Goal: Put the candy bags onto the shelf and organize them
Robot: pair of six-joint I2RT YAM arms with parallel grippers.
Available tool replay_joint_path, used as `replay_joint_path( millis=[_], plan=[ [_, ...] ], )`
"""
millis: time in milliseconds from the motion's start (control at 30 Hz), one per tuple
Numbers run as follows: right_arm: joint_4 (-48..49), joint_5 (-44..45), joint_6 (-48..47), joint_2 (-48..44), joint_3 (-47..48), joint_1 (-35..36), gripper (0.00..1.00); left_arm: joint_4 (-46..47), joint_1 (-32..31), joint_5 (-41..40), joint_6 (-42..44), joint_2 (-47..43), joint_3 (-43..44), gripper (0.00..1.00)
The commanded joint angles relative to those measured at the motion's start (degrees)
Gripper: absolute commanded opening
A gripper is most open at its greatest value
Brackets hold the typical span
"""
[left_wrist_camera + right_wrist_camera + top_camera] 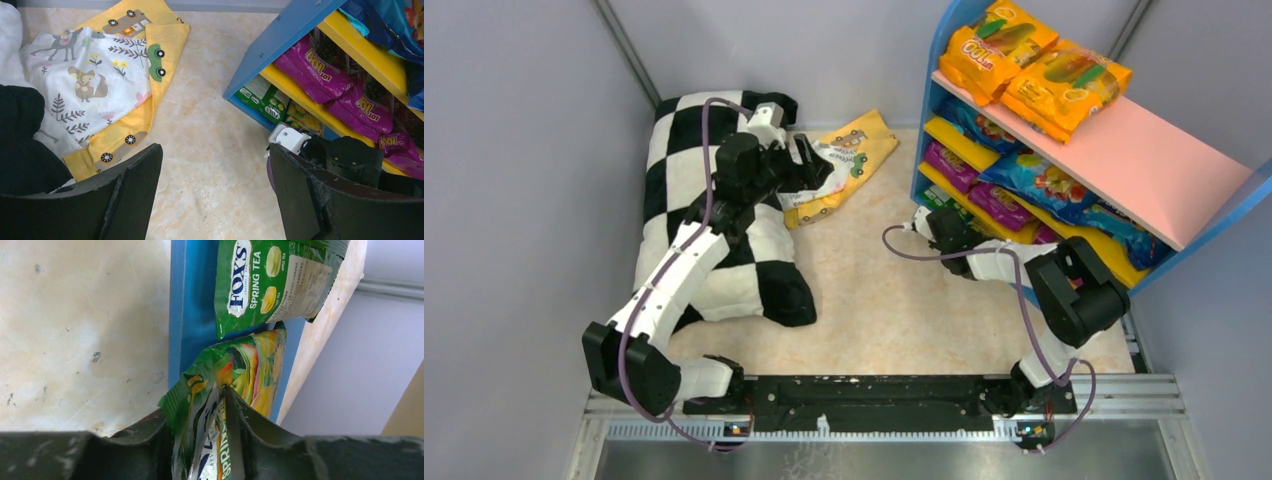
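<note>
- Right wrist view: the right jaws pinch a green bag by its near end. The rest of the packet reaches straight ahead of the jaws into the shelf.
- We read its long axis as running along the fingers, away from us, toward a second green bag lying deeper on the same tier. The two packets look close or just touching at their ends.
- The held packet is glossy and crumpled, green with yellow and orange fruit print, bulging where it leaves the jaws.
- From above, the right arm reaches to the lowest tier at the shelf's near corner, so it is plainly the arm nearer the shelf.
- Orange bags sit on the pink top board, and blue bags and purple bags fill the yellow boards below.
- The left jaws are spread wide and hold nothing. They hang over the surface beside a printed yellow cloth and the checkered pillow, well apart from the shelf.
- Our judgement: letting go is the step in hand, and the packet may slump outward over the edge once freed.
</note>
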Motion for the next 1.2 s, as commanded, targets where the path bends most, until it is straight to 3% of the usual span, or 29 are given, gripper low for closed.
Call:
replay_joint_path(
  millis=[0,300,367,533,600,800,1067,1133,1167],
  plan=[
    [-5.49,-2.49,7.22,-2.19,1.86,-0.10,0.38,3.91,1.68,3.69,-2.04,0.45,-0.94,0.85],
    [-9.96,0.95,13.53,-9.67,-0.75,3.35,0.50,5.00,3.17,6.86,-3.95,1.41,-1.45,0.85],
    [-10.91,1.15,13.85,-9.92,-0.87,3.45,0.45,4.98,3.22,6.80,-3.97,1.55,-1.53,0.85],
    [-4.79,5.43,10.28,-8.33,-2.54,2.82,0.16,5.21,3.31,6.93,-4.22,1.67,-1.70,0.85],
    [-2.64,5.64,8.83,-6.75,-1.96,1.80,0.09,5.16,3.33,6.97,-4.24,1.77,-1.73,0.85],
    [5.23,6.15,0.62,-0.75,-0.53,-1.56,0.01,5.32,3.44,7.22,-4.32,2.03,-1.73,0.85],
    [10.97,3.70,-3.77,2.77,0.08,-4.60,0.00,5.58,4.27,8.47,-5.05,2.21,-1.89,0.85],
    [9.19,1.26,-2.19,2.79,1.21,-4.54,0.03,5.81,4.53,9.10,-5.37,2.28,-1.98,0.85],
    [8.48,0.69,-1.05,2.79,1.58,-4.66,0.09,5.86,4.60,9.18,-5.50,2.29,-2.05,0.85]
  ],
)
